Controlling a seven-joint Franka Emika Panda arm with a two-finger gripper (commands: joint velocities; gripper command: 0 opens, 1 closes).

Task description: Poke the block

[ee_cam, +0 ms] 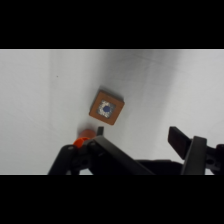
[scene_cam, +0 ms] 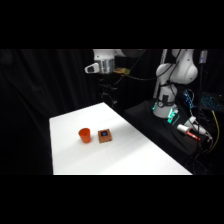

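The block (scene_cam: 104, 135) is a small brown-orange square with a dark blue mark on top, lying flat near the middle of the white table (scene_cam: 135, 155). In the wrist view the block (ee_cam: 106, 106) sits tilted just above my left finger. My gripper (scene_cam: 98, 66) hangs high above the table's far end, well clear of the block. In the wrist view the gripper (ee_cam: 137, 135) is open, with nothing between its fingers.
A round orange cup (scene_cam: 84, 135) stands just left of the block; in the wrist view the cup (ee_cam: 84, 135) is mostly hidden behind the gripper's linkage. The arm's base (scene_cam: 167, 100) and cables stand off the table at the right.
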